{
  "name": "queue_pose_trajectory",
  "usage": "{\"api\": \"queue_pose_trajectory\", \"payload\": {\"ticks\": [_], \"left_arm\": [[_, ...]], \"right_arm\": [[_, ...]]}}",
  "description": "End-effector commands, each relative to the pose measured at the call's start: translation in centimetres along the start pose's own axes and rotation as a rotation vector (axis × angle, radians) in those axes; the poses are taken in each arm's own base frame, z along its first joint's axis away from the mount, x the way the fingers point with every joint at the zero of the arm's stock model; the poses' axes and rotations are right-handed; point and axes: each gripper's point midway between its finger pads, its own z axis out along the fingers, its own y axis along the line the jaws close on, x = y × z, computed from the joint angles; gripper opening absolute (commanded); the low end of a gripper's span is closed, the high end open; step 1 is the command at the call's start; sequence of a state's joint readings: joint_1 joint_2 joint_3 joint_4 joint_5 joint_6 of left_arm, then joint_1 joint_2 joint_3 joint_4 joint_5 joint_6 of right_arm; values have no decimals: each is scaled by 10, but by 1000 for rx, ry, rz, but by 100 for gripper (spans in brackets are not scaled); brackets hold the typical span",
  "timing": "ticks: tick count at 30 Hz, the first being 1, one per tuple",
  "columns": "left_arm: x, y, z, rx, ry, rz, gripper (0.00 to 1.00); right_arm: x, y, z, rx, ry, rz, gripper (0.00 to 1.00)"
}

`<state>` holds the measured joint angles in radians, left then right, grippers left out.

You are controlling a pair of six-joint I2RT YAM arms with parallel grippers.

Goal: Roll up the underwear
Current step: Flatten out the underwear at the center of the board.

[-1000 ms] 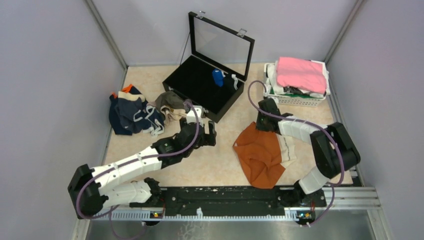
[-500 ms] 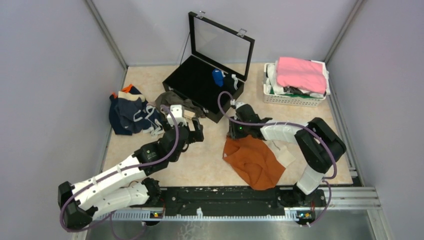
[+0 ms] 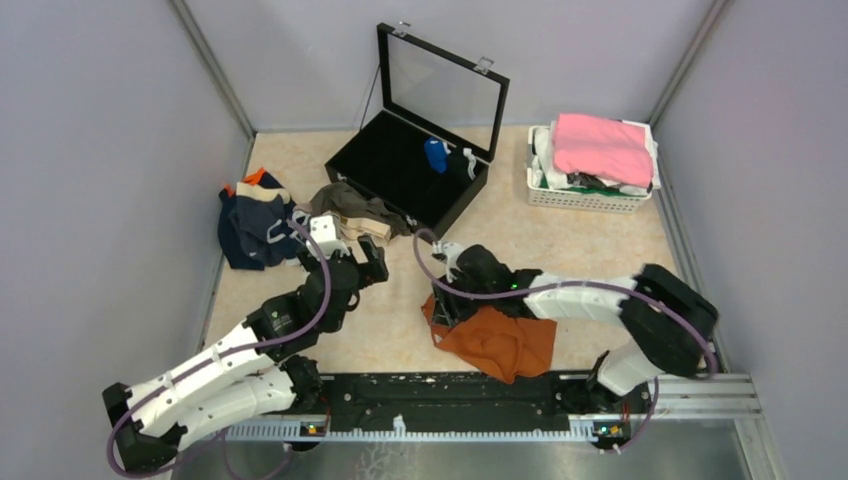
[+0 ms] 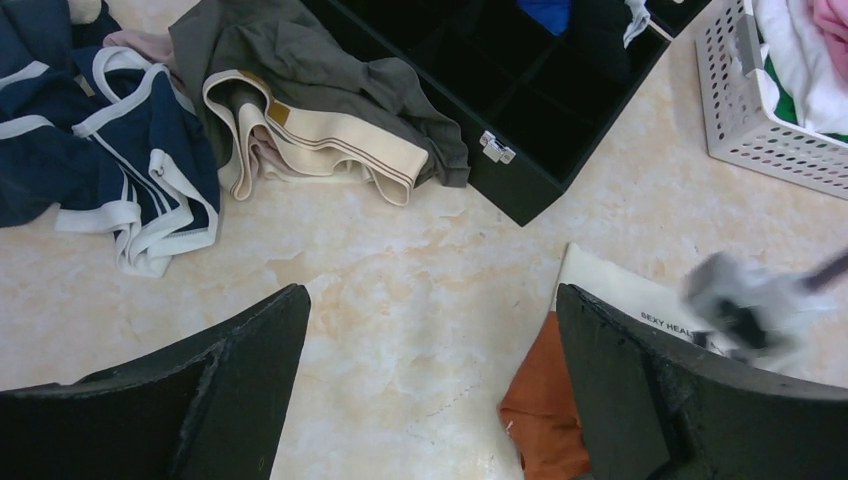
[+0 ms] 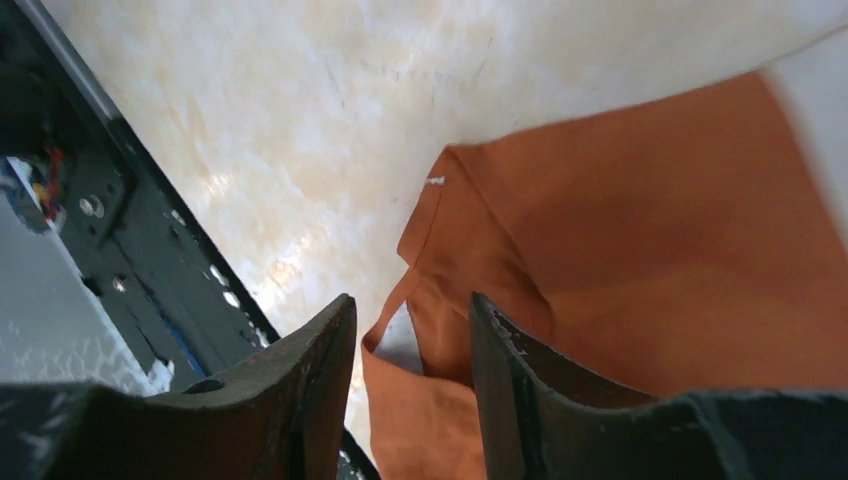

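Underwear rolling looks barely begun. Your right pincer [image 5: 410, 305] stands parted over the crumpled rust-orange cloth brief [image 5: 650, 250] near the worktop's [image 4: 400, 260] near edge. Your left pincer [image 4: 430, 300] gapes empty. The olive-brown brief with tan waistband [image 4: 330, 90] and the navy brief with white trim [image 4: 120, 150] lie unrolled toward the left edge.

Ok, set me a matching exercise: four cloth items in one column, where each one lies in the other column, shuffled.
1. rust-orange briefs
2. olive-brown briefs
3. navy briefs
4. pink cloth

A. on top of the white basket
B. leftmost of all
C. against the black case
D. under the right gripper

Pairs: 1-D, 2-C, 3-B, 4-A.
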<state>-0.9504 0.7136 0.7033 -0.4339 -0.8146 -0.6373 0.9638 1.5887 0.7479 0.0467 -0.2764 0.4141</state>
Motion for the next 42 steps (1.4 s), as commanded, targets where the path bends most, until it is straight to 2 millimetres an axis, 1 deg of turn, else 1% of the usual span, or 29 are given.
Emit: {"api": "queue_pose_trajectory", "payload": {"ticks": [1, 2, 4, 5, 6, 7, 8, 9, 10, 12, 14, 16, 17, 20, 22, 24, 27, 28, 32, 35, 36, 38, 42], "left_arm": [[6, 6, 1, -18, -7, -40, 99], [7, 4, 2, -9, -3, -42, 99], [10, -3, 5, 13, 5, -42, 99], [13, -7, 7, 20, 16, -37, 99], [15, -11, 9, 31, 24, -37, 99], [17, -16, 11, 44, 33, -36, 99], [20, -21, 14, 58, 48, -32, 99], [23, -27, 16, 75, 61, -32, 99], [27, -33, 18, 92, 77, -30, 99], [36, -44, 24, 119, 119, -27, 99], [48, -58, 31, 157, 172, -25, 99], [62, -72, 40, 205, 239, -18, 99], [67, -80, 45, 230, 265, -9, 99], [80, -103, 61, 308, 316, 38, 99], [84, -118, 74, 354, 320, 70, 99], [89, -129, 87, 398, 330, 78, 99], [100, -141, 110, 460, 376, 63, 99], [107, -142, 119, 469, 395, 69, 97], [123, -159, 134, 528, 457, 113, 95], [132, -170, 143, 551, 498, 134, 95], [136, -171, 145, 554, 511, 136, 94], [144, -173, 149, 556, 534, 136, 93], [165, -167, 155, 530, 575, 140, 91]], "right_arm": [[-84, 3, -74, 113, -359, 56, 48], [-96, -7, -94, 173, -421, 102, 50], [-111, -30, -138, 303, -518, 229, 53], [-116, -41, -162, 356, -563, 287, 55], [-115, -51, -185, 407, -581, 340, 60], [-123, -55, -212, 436, -636, 375, 65], [-134, -54, -241, 451, -700, 391, 69], [-135, -57, -264, 487, -740, 409, 75], [-147, -50, -297, 505, -815, 415, 82], [-157, -42, -348, 565, -915, 421, 97], [-162, -31, -394, 603, -998, 431, 99], [-165, -19, -434, 616, -1075, 448, 99], [-166, -12, -452, 612, -1111, 450, 99], [-172, 11, -495, 550, -1220, 437, 99], [-178, 24, -516, 509, -1276, 415, 99], [-182, 32, -526, 488, -1301, 404, 99], [-189, 39, -526, 458, -1292, 384, 99], [-190, 41, -526, 447, -1292, 381, 99], [-194, 50, -524, 393, -1303, 344, 99], [-192, 56, -531, 367, -1323, 329, 99], [-191, 58, -535, 360, -1336, 317, 99], [-186, 56, -540, 372, -1360, 321, 99], [-181, 59, -540, 360, -1344, 311, 99]]}}
